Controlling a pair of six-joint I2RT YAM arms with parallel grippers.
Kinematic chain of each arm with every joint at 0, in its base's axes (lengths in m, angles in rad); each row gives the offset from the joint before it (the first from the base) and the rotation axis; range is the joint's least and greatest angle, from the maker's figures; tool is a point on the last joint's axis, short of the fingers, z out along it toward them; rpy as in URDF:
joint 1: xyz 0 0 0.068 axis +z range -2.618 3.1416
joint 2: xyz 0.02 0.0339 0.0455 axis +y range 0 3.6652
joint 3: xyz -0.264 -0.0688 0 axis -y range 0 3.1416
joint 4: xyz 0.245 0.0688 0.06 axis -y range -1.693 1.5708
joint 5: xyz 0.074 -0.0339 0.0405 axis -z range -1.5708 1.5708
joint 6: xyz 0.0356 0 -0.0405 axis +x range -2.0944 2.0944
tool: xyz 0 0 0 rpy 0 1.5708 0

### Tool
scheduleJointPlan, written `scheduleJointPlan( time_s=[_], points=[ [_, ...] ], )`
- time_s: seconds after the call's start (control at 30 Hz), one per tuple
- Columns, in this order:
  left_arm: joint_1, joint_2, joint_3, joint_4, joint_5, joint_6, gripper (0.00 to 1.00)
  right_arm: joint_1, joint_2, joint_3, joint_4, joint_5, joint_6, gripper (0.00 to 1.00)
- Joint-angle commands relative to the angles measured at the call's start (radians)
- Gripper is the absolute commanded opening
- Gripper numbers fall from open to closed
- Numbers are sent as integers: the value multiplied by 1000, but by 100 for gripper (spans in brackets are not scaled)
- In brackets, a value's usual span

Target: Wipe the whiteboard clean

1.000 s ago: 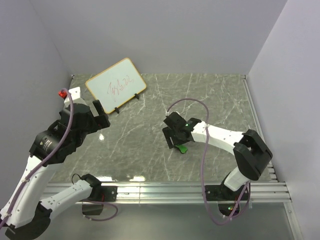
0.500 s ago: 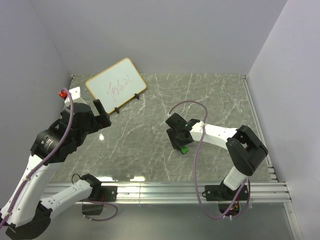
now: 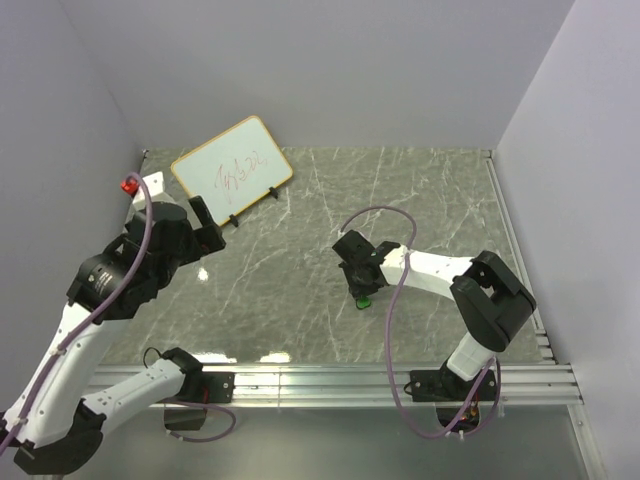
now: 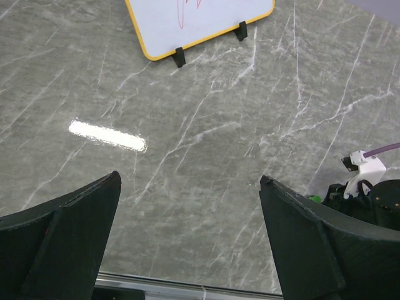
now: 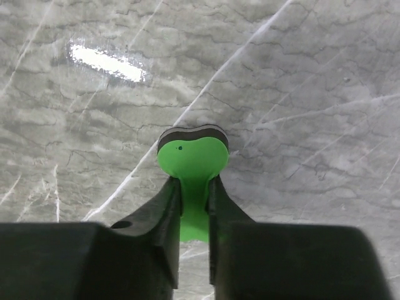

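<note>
Nearest, the right gripper (image 5: 194, 184) sits low at mid-counter, its jaws pinched narrow on the one green bow-shaped plastic eraser (image 5: 192, 153) with a dark pad. Left of it, the left gripper (image 4: 189, 181) hangs higher, jaws wide with nothing between. A broad stretch of grey marbled counter (image 3: 420, 190) runs beyond both to the back wall (image 3: 350, 70). In the far left corner, the single white rectangular wood-framed whiteboard (image 3: 232, 158) leans on two black feet (image 4: 179, 57), with red scribbles at its centre.

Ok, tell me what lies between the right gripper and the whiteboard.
Only bare table between the right gripper, holding the eraser, and the whiteboard; top view shows it.
</note>
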Motion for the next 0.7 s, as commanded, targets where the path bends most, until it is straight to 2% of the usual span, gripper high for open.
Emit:
scheduleJointPlan(
  time_s=[0.0, 0.03, 0.07, 0.17, 0.23, 0.43, 0.47, 0.53, 0.63, 0.67],
  points=[
    [-3, 19, 6, 39, -12, -15, 99, -3, -8, -1, -3, 2, 20, 12],
    [-3, 34, 17, 40, -32, -1, 99, -3, -8, 7, -12, 1, 24, 4],
    [-3, 46, 26, 42, -35, 11, 99, -5, -12, 16, -23, 1, 30, 1],
    [13, 132, 70, 89, 20, 124, 99, -5, -46, 83, -72, -7, 47, 0],
    [38, 237, 133, 87, 3, 152, 100, -3, -66, 160, -120, -13, 57, 0],
    [262, 446, 253, 198, 119, 157, 98, -3, -129, 384, -245, -42, 48, 0],
    [326, 471, 258, 212, 150, 149, 96, -3, -136, 410, -262, -59, 45, 0],
    [384, 537, 264, 231, 208, 134, 85, -3, -139, 479, -311, -80, 36, 0],
    [467, 549, 201, 334, 239, 135, 84, -3, -152, 543, -370, -113, 25, 0],
    [507, 542, 172, 425, 254, 143, 85, -3, -165, 557, -388, -120, 21, 0]
  ],
)
